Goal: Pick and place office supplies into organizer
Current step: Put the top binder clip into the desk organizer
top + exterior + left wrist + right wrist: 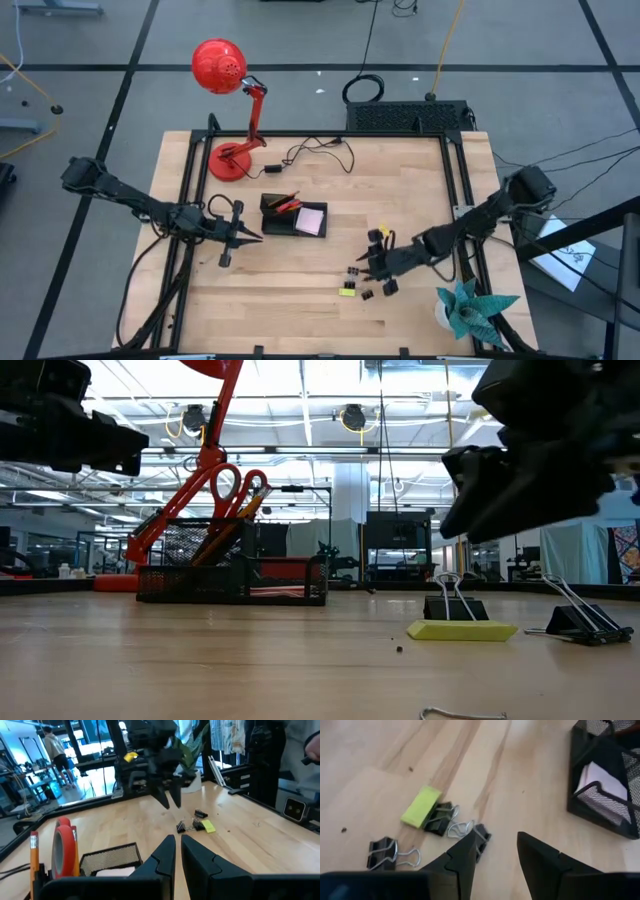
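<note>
- The right gripper (372, 262) hung low over the right half of the table (280, 310), its fingers (540, 860) spread apart with nothing between them.
- Just beneath and beside it lay the binder clips (366, 292); in the right wrist view one clip (477, 834) sat at the tip of a finger, and two more (439, 817) lay near a yellow-green piece (421, 806).
- The left gripper (252, 239) hovered left of the organizer (283, 226), its fingers (162, 857) almost together and holding nothing.
- The organizer stood near the table's middle, with red-handled scissors (232, 488) and pencils (285, 200) upright in its tall compartment.
- A pale sticky-note pad (311, 220) lay in its low section.
- A red desk lamp (228, 100) stood at the far left.
- A teal paper plant (468, 308) sat at the near right corner.
</note>
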You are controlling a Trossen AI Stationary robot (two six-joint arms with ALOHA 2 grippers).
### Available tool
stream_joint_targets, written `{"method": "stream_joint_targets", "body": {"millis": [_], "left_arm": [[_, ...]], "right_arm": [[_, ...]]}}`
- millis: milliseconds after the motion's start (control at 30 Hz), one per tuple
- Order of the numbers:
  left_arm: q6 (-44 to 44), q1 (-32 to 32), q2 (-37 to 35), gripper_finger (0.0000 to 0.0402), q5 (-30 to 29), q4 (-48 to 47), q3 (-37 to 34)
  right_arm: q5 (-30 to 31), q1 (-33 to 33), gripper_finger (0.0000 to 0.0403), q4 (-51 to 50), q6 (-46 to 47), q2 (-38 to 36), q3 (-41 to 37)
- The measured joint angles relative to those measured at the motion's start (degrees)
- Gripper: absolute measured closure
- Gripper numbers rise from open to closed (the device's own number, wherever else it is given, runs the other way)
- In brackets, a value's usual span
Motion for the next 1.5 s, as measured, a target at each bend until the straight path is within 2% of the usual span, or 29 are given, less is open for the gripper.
{"method": "stream_joint_targets", "body": {"millis": [133, 300, 633, 867, 1367, 1500], "left_arm": [[0.0, 0.0, 0.0, 0.0364, 0.0, 0.6, 0.0], [0.1, 0.0, 0.0, 0.0364, -1.3, 0.8, 0.0], [-0.4, 0.0, 0.0, 0.0364, -1.4, 0.0, 0.0], [-1.1, 0.0, 0.0, 0.0364, -1.4, -1.0, 0.0], [-1.3, 0.0, 0.0, 0.0364, -1.4, -1.0, 0.0], [-1.6, 0.0, 0.0, 0.0364, -1.4, -1.0, 0.0]], "right_arm": [[4.1, 3.0, 0.0257, -1.5, 0.3, 2.1, 1.8], [4.2, 3.5, 0.0252, -1.7, 3.4, 3.3, 2.0], [2.5, 3.5, 0.0252, 5.5, 3.3, 8.6, 2.0], [2.7, 2.8, 0.0256, 6.6, 3.3, 10.2, 1.9], [2.4, 1.1, 0.0278, 8.8, 3.2, 10.4, 1.9], [-0.6, 0.7, 0.0292, 8.3, 3.9, 10.4, 1.9]]}}
